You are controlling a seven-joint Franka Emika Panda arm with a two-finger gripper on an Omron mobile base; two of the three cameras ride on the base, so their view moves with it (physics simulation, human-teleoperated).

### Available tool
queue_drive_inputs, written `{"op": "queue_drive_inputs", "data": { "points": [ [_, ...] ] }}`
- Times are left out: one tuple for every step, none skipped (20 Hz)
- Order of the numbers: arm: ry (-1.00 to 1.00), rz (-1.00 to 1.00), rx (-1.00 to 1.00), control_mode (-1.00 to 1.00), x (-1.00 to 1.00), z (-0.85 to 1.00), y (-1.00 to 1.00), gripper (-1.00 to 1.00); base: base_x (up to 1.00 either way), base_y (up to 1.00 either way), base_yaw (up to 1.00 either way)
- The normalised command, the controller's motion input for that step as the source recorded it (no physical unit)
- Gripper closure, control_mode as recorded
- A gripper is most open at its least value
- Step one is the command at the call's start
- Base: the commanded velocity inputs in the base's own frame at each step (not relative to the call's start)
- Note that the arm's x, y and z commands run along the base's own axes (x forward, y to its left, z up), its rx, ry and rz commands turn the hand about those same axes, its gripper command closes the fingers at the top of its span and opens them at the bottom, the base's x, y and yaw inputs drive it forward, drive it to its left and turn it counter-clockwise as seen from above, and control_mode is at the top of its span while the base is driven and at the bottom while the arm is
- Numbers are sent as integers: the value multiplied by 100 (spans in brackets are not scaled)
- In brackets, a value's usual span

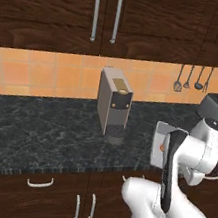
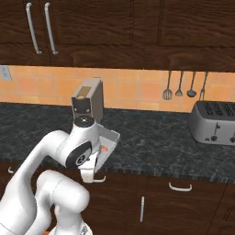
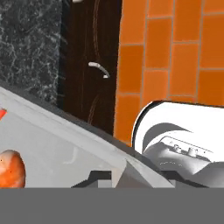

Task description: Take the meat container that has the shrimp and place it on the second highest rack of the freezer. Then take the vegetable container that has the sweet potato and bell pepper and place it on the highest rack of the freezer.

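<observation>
Dark-marbled desk (image 1: 41, 129) across both base views, under dark wood cabinets and an orange tile wall. Grey coffee machine (image 1: 113, 101) upright near mid-desk; toaster (image 2: 215, 123) well apart toward the right, utensils (image 2: 183, 87) hanging on the wall above it.

White arm up from the base, elbow bent, wrist folded over the desk's front edge, hand rolled sideways.

Meat container (image 2: 108, 143) at that front edge, roughly level with its open face up; long axis roughly front to back across the desk. Raised off the surface or resting on it: cannot tell.

Fingers (image 3: 109, 177) low in the hand view, narrowly parted and astride the tray's near wall; firm grip or not: cannot tell.

Shrimp (image 3: 12, 168) orange, inside the tray against its floor.
</observation>
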Motion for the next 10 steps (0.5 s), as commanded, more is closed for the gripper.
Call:
{"op": "queue_drive_inputs", "data": {
  "points": [
    [-18, -42, 0, -100, -100, 9, 9, 100, 0, 0, 0],
    [-12, -15, 0, -100, -48, 14, 0, 100, 0, 0, 0],
    [-4, 0, 0, -100, -4, 0, 0, 100, 0, 0, 0],
    [-12, 0, -5, -100, 0, 0, 0, 100, 0, 0, 0],
    [-28, -1, -6, -100, 0, 26, 0, 100, 0, 0, 0],
    [-37, -5, -4, -100, 0, 53, 0, 100, 0, 0, 0],
    [-38, -9, 0, -100, 0, 72, 0, 100, 0, 0, 0],
    [-31, -10, 0, -100, 0, 63, 0, 100, 0, 0, 0],
    [-17, -6, 0, -100, 0, 38, 0, 100, 0, 0, 0],
    [-13, -9, 0, -100, -29, 20, 0, 100, 0, 0, 0]
  ]
}}
